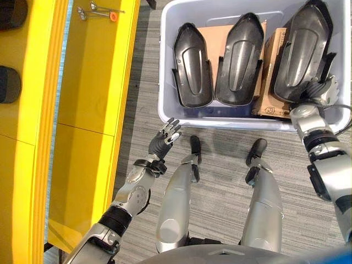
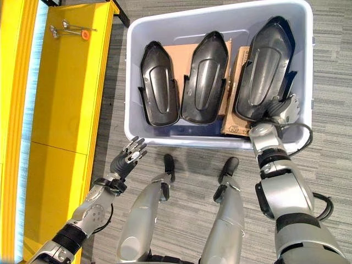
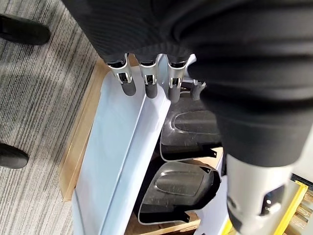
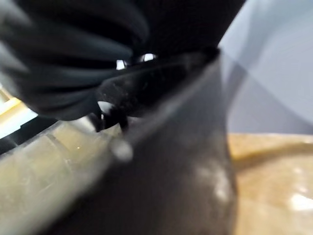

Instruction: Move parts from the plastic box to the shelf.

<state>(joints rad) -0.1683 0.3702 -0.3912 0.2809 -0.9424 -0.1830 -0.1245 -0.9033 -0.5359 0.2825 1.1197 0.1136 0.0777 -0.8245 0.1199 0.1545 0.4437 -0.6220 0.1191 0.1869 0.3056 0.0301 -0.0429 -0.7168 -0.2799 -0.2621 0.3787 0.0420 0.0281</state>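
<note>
Three black parts sit in the grey plastic box point(image 1: 170, 110) on the floor. The right hand point(image 2: 279, 110) has its fingers curled round the bottom edge of the rightmost part point(image 2: 267, 69). The left hand point(image 1: 164, 142) hangs outside the box, fingers relaxed and spread, beside the yellow shelf point(image 1: 93, 82).

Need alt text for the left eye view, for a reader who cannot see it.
Right hand grips the near end of the rightmost black part in a grey plastic box holding three such parts on cardboard. Left hand hovers open over the carpet, beside a yellow shelf.
</note>
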